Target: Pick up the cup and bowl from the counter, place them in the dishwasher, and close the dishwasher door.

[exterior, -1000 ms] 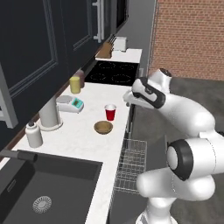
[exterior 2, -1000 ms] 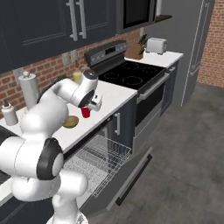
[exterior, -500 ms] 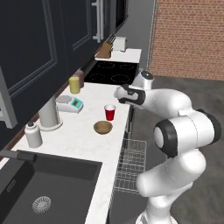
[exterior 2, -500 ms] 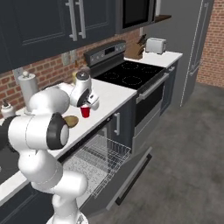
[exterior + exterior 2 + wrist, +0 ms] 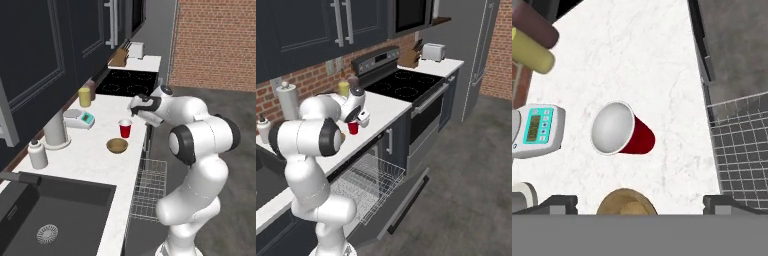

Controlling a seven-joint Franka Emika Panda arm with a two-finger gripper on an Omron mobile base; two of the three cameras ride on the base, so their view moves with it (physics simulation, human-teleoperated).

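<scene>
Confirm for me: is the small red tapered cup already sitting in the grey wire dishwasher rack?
No, the red cup stands on the white counter beside the tan bowl, outside the wire rack.

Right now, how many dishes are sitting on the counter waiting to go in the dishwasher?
2. The red cup stands upright near the counter's front edge, under the gripper. The brown bowl sits just beside it, toward the sink. None seem hidden.

On the counter (image 5: 95, 150) the cup (image 5: 125, 128) stands just behind the bowl (image 5: 117, 145), above the pulled-out rack (image 5: 148, 189).
</scene>
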